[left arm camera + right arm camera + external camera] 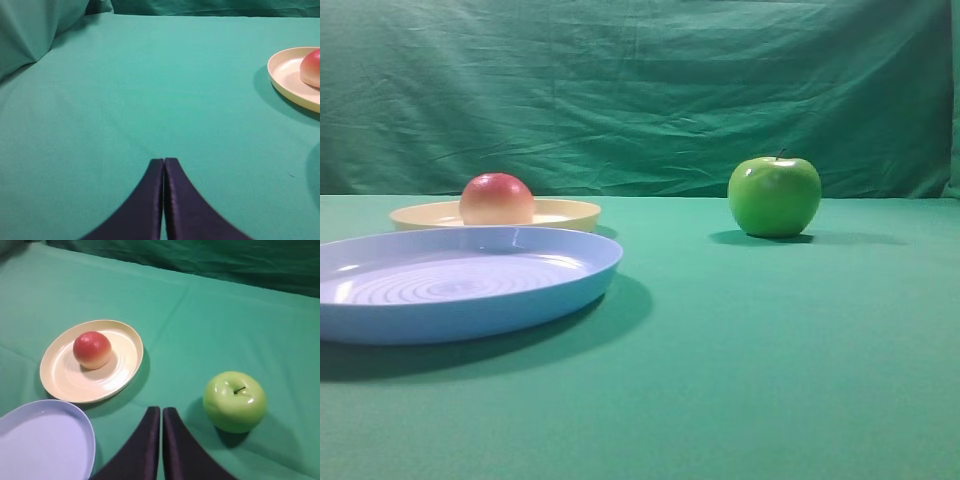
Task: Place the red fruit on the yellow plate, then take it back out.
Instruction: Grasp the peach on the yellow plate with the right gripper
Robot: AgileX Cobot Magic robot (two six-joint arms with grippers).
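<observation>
The red fruit (496,198) (92,349) (312,67) rests inside the yellow plate (565,212) (65,377) (285,75), left of centre on the green cloth. My right gripper (161,409) is shut with nothing between its dark fingers; it hovers above the cloth, between the plate and a green apple, well clear of the fruit. Over bare cloth far to the left of the plate, my left gripper (163,160) is shut and empty as well. Neither gripper shows in the exterior high view.
A larger light blue plate (570,285) (82,432) lies in front of the yellow one. A glossy green apple (774,195) (234,400) stands to the right. Green cloth hangs as a backdrop behind the table.
</observation>
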